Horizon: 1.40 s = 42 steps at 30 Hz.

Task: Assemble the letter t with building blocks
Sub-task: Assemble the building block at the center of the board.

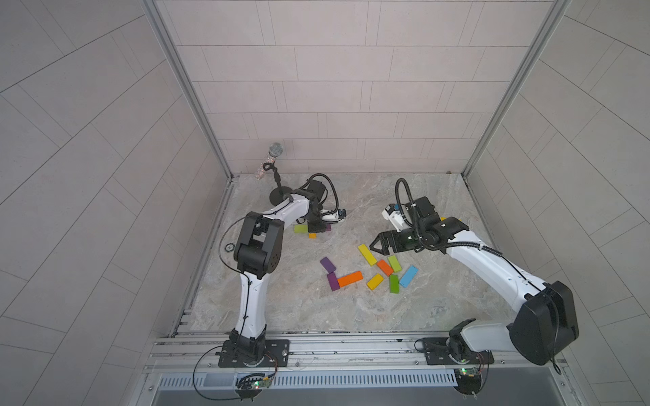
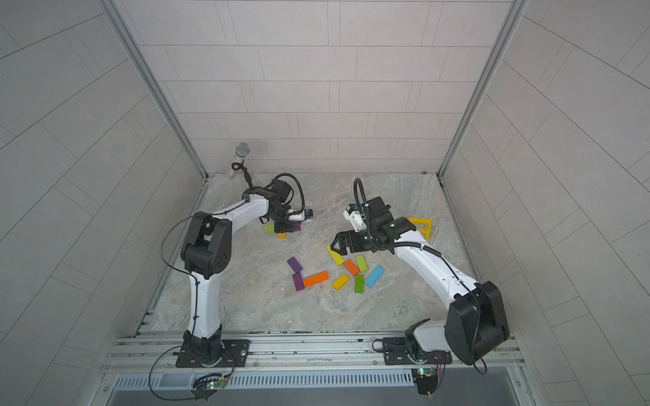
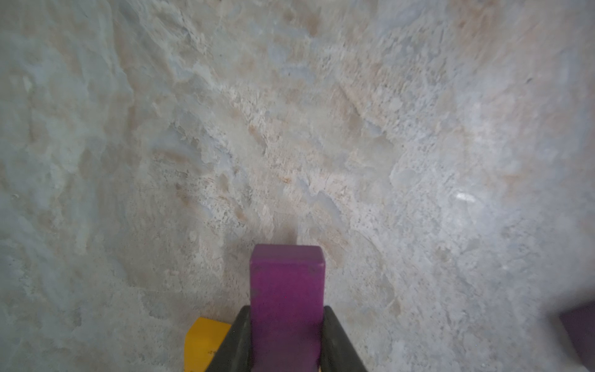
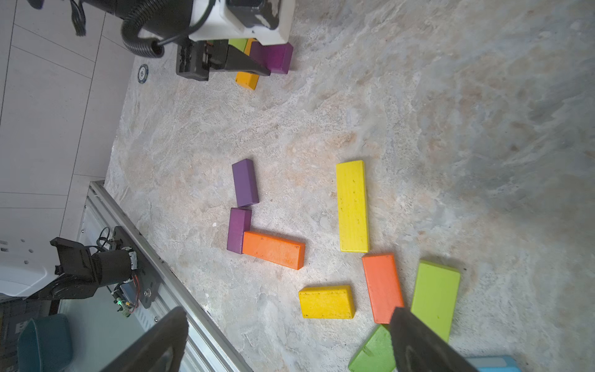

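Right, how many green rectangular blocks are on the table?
3. A lime green block and a dark green block lie in the cluster by the right arm; a second lime green block sits by the left arm. Others may hide under the arms.

Loose blocks (image 1: 385, 267) crowding the middle of the counter (image 1: 316, 309), right claw (image 1: 372, 246) hanging wide over their far edge; purple-orange L (image 1: 350, 278) lying just beside, narrow lane between. Front strip lying bare. Left claw (image 3: 286, 307) pinching purple block (image 3: 286, 277), bare counter ahead. Mic stand (image 1: 278, 195) blocking far-left corner; yellow frame (image 2: 420, 222) sitting behind right arm.
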Each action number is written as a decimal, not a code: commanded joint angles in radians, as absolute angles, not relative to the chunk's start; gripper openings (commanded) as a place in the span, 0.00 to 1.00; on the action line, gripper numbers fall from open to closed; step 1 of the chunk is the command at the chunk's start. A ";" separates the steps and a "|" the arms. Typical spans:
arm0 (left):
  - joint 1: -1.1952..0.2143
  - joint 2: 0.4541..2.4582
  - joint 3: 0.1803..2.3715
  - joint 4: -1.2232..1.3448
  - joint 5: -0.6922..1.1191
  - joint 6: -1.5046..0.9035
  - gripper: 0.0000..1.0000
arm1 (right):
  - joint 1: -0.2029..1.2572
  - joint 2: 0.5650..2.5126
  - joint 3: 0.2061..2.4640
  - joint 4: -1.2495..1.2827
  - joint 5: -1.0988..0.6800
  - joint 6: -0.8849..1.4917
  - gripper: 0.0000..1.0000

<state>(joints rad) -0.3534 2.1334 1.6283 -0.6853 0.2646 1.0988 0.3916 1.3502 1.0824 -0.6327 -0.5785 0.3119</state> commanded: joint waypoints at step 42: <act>-0.348 2.180 1.637 -0.676 0.253 1.177 0.42 | 0.364 1.351 1.063 -0.631 -0.590 0.305 1.00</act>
